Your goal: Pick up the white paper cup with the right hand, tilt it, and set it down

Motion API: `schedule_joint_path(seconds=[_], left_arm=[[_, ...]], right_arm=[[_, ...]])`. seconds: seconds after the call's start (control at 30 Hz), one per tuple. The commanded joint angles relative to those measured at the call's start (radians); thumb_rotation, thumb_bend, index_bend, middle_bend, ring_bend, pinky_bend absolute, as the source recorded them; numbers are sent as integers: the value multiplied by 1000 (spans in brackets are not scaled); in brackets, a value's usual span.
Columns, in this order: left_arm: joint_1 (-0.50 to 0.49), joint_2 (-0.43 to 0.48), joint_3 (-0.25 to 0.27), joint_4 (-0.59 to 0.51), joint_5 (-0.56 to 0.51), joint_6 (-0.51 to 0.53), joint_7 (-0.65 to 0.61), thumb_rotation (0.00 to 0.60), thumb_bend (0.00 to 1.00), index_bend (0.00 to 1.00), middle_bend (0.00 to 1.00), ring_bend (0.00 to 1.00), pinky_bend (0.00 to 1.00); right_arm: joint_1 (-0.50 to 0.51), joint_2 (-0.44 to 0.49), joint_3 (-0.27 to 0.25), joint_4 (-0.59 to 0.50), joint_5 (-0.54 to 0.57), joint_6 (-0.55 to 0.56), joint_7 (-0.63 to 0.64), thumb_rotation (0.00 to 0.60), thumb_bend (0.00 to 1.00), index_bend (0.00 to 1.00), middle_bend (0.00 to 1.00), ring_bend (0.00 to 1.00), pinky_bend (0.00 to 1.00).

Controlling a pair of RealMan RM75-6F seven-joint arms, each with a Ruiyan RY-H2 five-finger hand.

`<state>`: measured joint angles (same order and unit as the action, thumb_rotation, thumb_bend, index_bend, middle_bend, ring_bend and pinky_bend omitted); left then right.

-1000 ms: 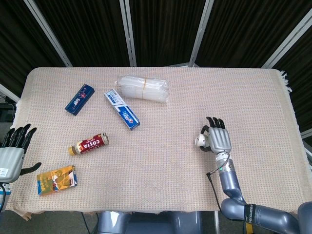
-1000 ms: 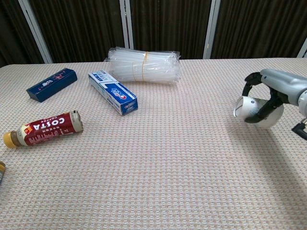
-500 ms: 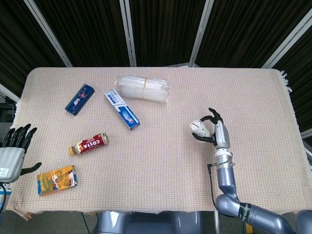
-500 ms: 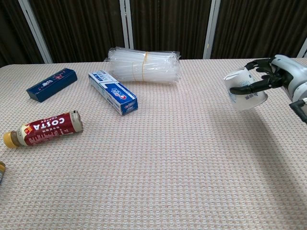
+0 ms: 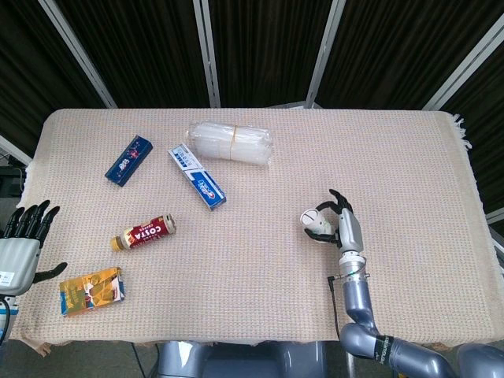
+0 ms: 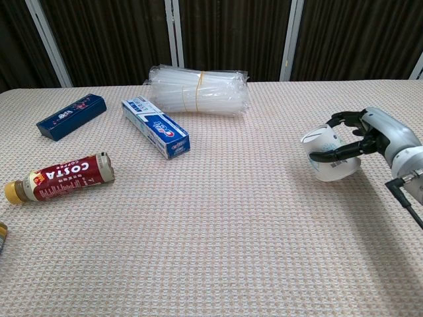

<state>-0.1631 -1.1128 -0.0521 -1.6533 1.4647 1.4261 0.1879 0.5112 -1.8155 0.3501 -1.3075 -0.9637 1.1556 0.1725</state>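
Observation:
The white paper cup [image 5: 316, 223] [image 6: 328, 156] is held tilted and upside down at the right, its closed base facing up. My right hand [image 5: 344, 227] [image 6: 371, 135] wraps around it from the right, with fingers curled over its front and back. Whether the cup's rim touches the cloth I cannot tell. My left hand [image 5: 21, 238] hangs off the table's left edge with fingers spread and holds nothing.
On the woven tablecloth [image 5: 260, 260] lie a Costa bottle [image 5: 143, 232] [image 6: 58, 177], a toothpaste box [image 5: 197, 176] [image 6: 155, 126], a dark blue box [image 5: 128, 160] [image 6: 71, 116], a clear bundle of straws [image 5: 231, 142] [image 6: 198, 90] and a yellow packet [image 5: 90, 290].
The right hand has turned the cup from sideways to tilted upside down and shifted it a little toward the middle of the table. The left hand has not moved.

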Motion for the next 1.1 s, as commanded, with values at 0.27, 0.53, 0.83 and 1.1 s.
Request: schedule_joint_path(seconds=[0.27, 0.53, 0.83, 1.1], left_arm=[[0, 1, 0, 0, 1, -1, -2, 600, 0, 0, 0, 0, 0], [0, 2, 1, 0, 2, -1, -3, 600, 0, 0, 0, 0, 0], [0, 3, 2, 1, 4, 0, -6, 600, 0, 0, 0, 0, 0], [0, 3, 2, 3, 6, 0, -9, 600, 0, 0, 0, 0, 0]], right_arm=[[-21, -9, -5, 21, 6, -5, -24, 600, 172, 494, 124, 0, 0], [-42, 2, 1, 14, 16, 1, -48, 600, 175, 494, 124, 0, 0], [-82, 18, -1, -14, 23, 52, -92, 600, 179, 396, 81, 0, 0], [-123, 49, -22, -82, -9, 76, -84, 600, 178, 180, 0, 0, 0]])
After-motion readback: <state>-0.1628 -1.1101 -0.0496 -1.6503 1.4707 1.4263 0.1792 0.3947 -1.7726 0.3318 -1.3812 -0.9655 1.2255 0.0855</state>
